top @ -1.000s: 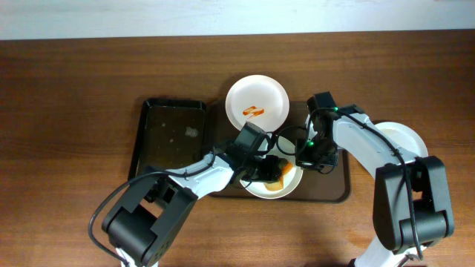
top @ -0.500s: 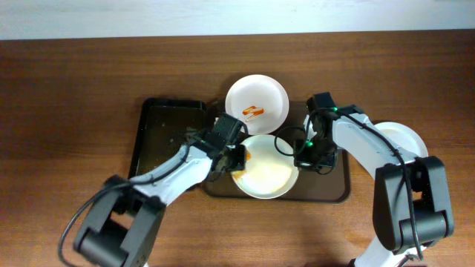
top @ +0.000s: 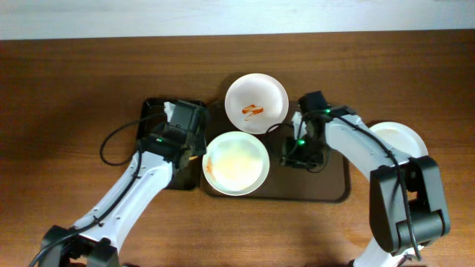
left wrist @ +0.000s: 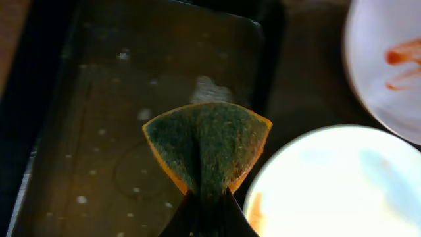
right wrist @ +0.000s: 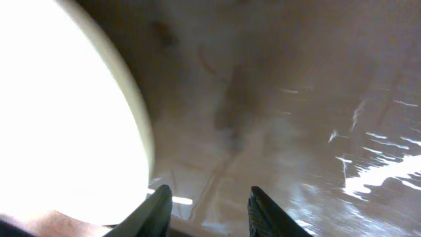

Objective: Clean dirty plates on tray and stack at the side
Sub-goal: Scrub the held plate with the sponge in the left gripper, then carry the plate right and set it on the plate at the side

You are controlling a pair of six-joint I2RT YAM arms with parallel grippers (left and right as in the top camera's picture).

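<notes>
— Table [top: 59,81] layout first: where does everything sit?

— Brown tray [top: 330,189] in the middle of the table, black tray [top: 146,144] just beside it on the left-edge side; its floor looks wet. Two plates lie on the brown tray. The far plate [top: 257,102], marked with sauce, is toward the table's back edge, and the near plate [top: 236,163] is at the tray's front left corner. A third plate [top: 404,137] sits off the tray toward the table's right edge, partly under the right arm.

— And the arms?

— Left end effector [left wrist: 205,214] is clamped on the sponge [left wrist: 207,148], hanging over the black tray. Right end effector [right wrist: 207,201] has its fingers apart with nothing between them, low over bare tray just beside the near plate.

— So, the step?

— I'd judge it's a sponge rinse. Press it flat into the wet tray, then go for the orange smear [top: 208,167] on the near plate's left rim before stacking. The right side should pinch the rim opposite the smear, clear of the sponge's path.
</notes>
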